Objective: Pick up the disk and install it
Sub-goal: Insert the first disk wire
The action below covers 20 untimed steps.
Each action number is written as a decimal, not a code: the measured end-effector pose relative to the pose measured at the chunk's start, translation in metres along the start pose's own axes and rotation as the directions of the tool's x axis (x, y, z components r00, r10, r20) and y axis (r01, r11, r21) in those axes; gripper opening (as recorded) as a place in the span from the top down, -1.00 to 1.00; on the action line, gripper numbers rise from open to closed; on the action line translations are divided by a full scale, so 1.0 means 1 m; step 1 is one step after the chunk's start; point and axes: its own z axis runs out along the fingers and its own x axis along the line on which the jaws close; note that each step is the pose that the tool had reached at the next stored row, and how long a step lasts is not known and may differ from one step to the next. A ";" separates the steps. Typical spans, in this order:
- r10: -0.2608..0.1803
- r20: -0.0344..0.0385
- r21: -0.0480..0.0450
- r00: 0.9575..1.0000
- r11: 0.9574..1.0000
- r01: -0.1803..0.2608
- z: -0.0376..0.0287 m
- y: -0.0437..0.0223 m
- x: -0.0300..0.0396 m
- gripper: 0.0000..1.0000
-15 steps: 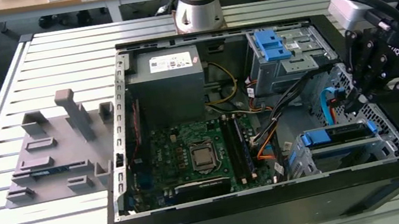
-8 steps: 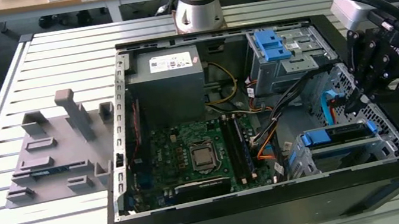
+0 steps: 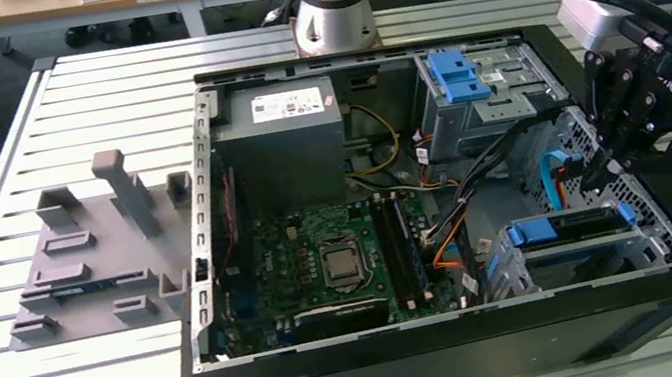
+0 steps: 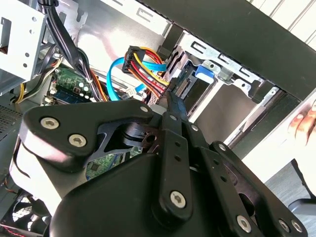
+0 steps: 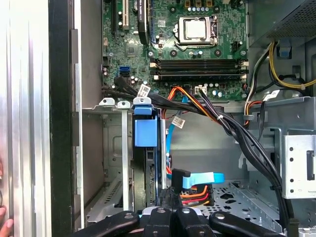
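My gripper (image 3: pixel 595 176), fingers pressed together, hangs close beside the drive cage (image 3: pixel 654 217), inside which the disk (image 3: pixel 568 227) sits slotted in its blue carrier, its label print unreadable.

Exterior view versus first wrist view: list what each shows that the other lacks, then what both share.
Exterior view, not first wrist view: the grey fixture beside the computer case, and the arm's base. First wrist view, not exterior: the black plug on the light-blue cable, and white cable tags. Both: the disk in the lower drive cage, the motherboard, the gripper.
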 end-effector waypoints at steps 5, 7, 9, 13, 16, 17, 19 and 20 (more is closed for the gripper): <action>0.000 0.000 0.000 1.000 1.000 0.000 0.0000 0.0000 0.0005 0.79; 0.000 0.000 0.000 1.000 1.000 0.000 0.0000 -0.0018 0.0011 0.79; 0.000 0.000 -0.002 1.000 1.000 0.000 -0.0001 -0.0059 0.0014 0.79; 0.000 0.000 -0.003 1.000 1.000 0.000 -0.0002 -0.0075 0.0013 0.79; 0.000 0.000 -0.003 1.000 1.000 0.000 -0.0001 -0.0077 0.0013 0.79; 0.000 0.000 -0.003 1.000 1.000 0.000 -0.0001 -0.0077 0.0013 0.79; 0.000 0.000 -0.003 1.000 1.000 0.000 -0.0001 -0.0069 0.0014 0.79; 0.000 0.000 -0.003 1.000 1.000 0.000 -0.0001 -0.0062 0.0014 0.79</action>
